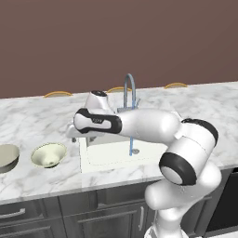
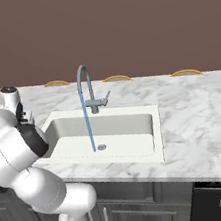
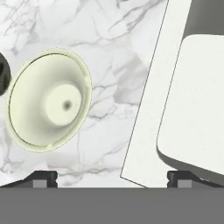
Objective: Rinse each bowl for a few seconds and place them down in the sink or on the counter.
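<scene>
Water runs in a thin blue stream from the faucet (image 2: 85, 88) down to the drain of the sink (image 2: 139, 151), so the tap is on and neither bowl is under it yet. The step in hand looks like the reach for the first bowl. The gripper (image 3: 111, 177) hangs over the counter (image 1: 42, 121) between the cream bowl (image 1: 48, 155) and the sink's left rim, its fingertips (image 3: 43, 177) spread wide with nothing between them.

To do this well, the hand should shift toward the cream bowl until one finger sits inside the rim and the other outside, then come down and pinch the wall of the bowl rather than try to span the whole of it. A grip low on the flared side would likely slip, so the rim nearest the sink seems the better hold. Lift clear of the counter before swinging over the sink edge.

The cream bowl stands upright on the counter just left of the sink and looks empty, with a small dark spot at its centre. The grey bowl (image 1: 6, 157) sits beside it, further left, cut off by the picture edge; its contents cannot be told. The sink holds only the running water
</scene>
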